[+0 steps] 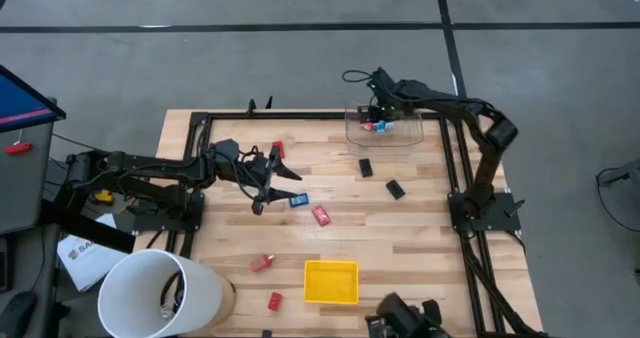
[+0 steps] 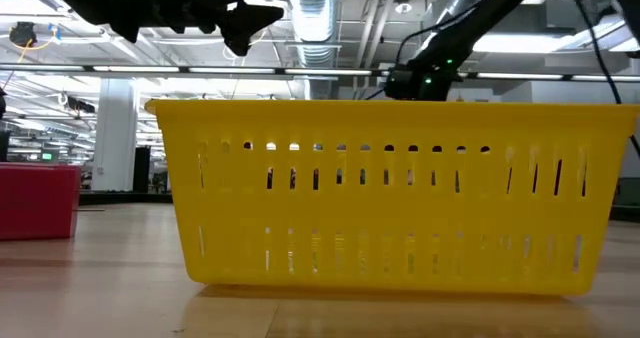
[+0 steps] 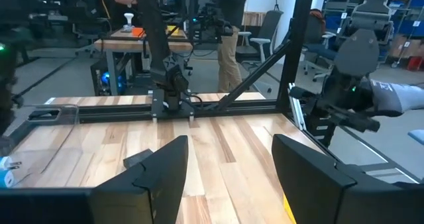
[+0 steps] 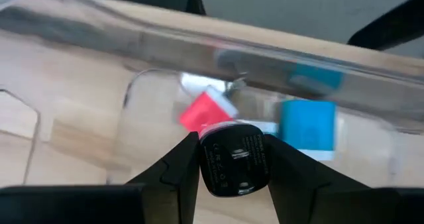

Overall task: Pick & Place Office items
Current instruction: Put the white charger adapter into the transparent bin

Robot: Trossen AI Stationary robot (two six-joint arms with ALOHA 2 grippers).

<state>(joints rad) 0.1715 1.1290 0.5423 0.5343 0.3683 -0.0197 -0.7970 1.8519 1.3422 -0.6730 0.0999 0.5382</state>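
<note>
The right end effector [image 4: 233, 159] is pinched tight on a small black rounded-rectangular plastic piece [image 4: 233, 159], gripped across its narrow sides, and in the high view it hangs over the clear plastic box [image 1: 385, 126] at the upper right of centre. That piece looks light, stiff and a little slick, so a squeeze across its narrow sides, as here, seems the safe hold; I doubt it would break if dropped. Under it, inside the box, lie a small red block [image 4: 207, 111] and a blue-and-white rectangular piece [image 4: 306, 126], blurred through the wall. The box's clear rim [image 4: 199, 40] crosses just beyond the fingers and is what I would watch for a snag. Just below the box in the high view, two more black pieces [image 1: 366, 166] [image 1: 396, 189] sit on the wooden desk [image 1: 400, 248]. Toward frame centre, the left end effector [image 1: 272, 183] hovers with fingers spread and nothing between them, near a blue piece [image 1: 298, 200] and a red one [image 1: 321, 215]. More red pieces [image 1: 262, 263] lie lower left, beside the square yellow slotted tray [image 1: 331, 281]. A white bucket [image 1: 160, 293] stands at the lower-left corner.
</note>
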